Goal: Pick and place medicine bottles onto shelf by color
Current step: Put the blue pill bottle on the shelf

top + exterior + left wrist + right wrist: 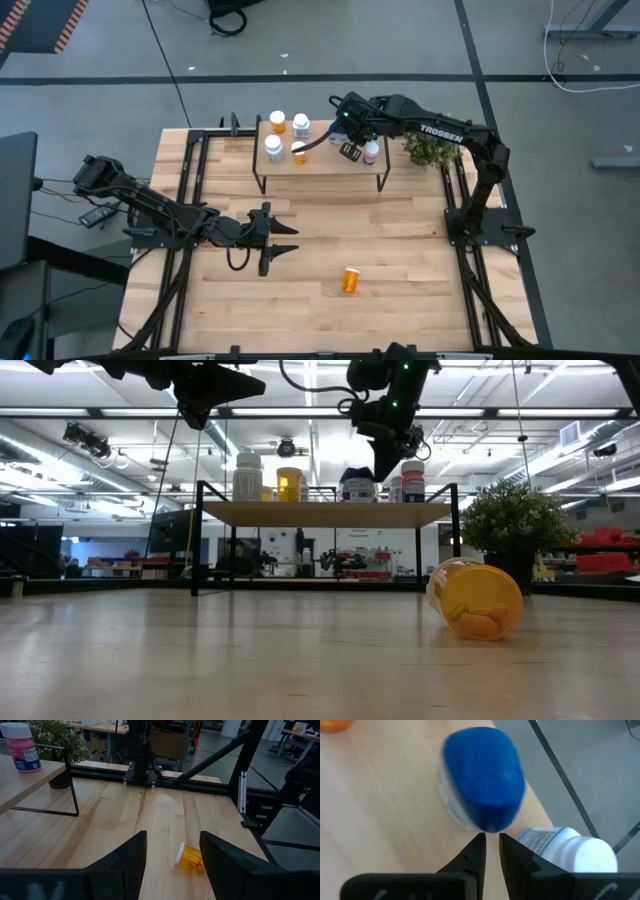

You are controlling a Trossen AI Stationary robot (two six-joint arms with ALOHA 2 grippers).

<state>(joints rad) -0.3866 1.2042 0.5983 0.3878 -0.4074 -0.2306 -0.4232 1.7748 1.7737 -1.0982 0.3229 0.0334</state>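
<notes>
The low wooden shelf (320,172) (320,513) stands at the table's far side and carries several bottles on their bases. At its left end stand orange (277,122) and white (301,126) ones, and a pink one (371,152) stands to the right. My right gripper (349,148) (382,468) (491,842) hovers over the shelf, pointing down. Its fingers are shut to a narrow slit just above the blue-topped bottle (482,780) (357,485), beside a white-capped one (585,855). My left gripper (294,240) (172,837) is open above mid-table. An orange bottle (351,280) (191,857) (478,598) lies on its side ahead of it.
A potted plant (430,150) (515,520) stands right of the shelf. Black frame rails (190,200) run along the table's left and right sides. Bare slatted tabletop (400,270) lies between the shelf and the near edge.
</notes>
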